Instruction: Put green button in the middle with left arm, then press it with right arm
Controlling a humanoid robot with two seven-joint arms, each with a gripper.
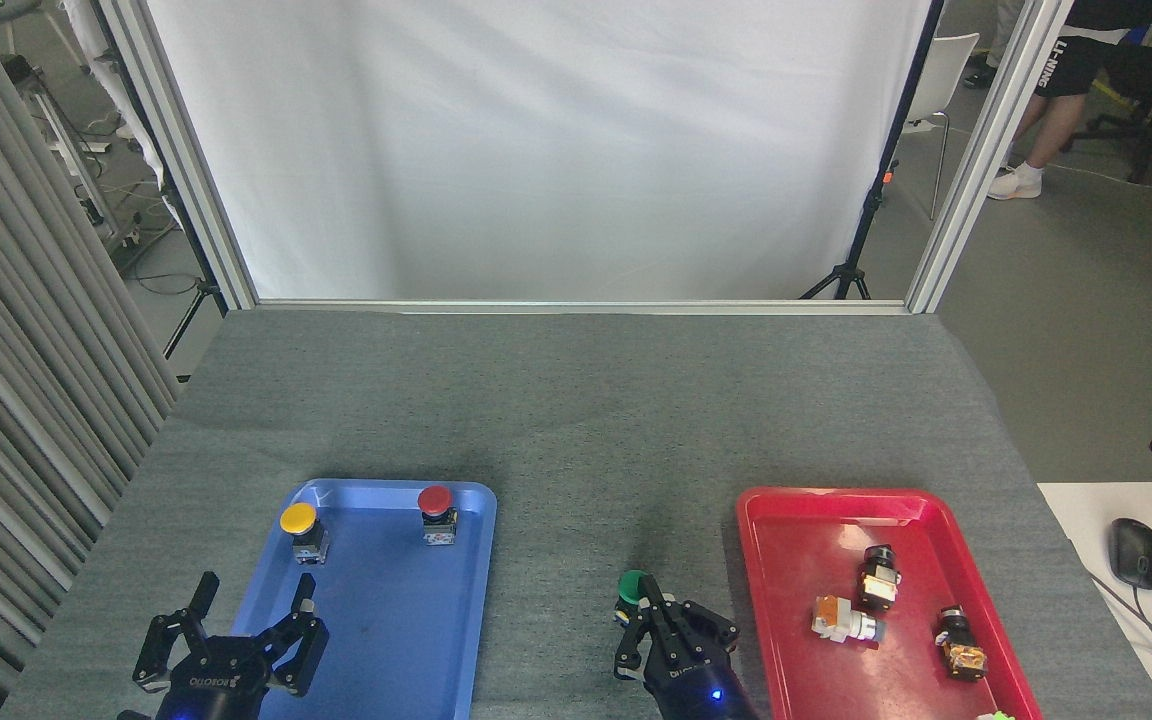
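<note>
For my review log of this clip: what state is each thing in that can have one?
green button: upright on the bare grey cloth between the trays, right end effector over its cap.
right end effector: fingers together, tips at the green cap.
left end effector: open, holding nothing, at the blue tray's left edge.
yellow button: upright in blue tray.
red button: upright in blue tray.

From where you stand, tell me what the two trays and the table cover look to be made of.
The blue tray and the red tray look like moulded plastic: smooth, slightly glossy, with rounded raised rims and soft light glints on the floor. The table cover looks like matt grey felt or a similar cloth, with a fine fuzzy grain, no shine and a faint crease; the exact fibre cannot be told.
</note>
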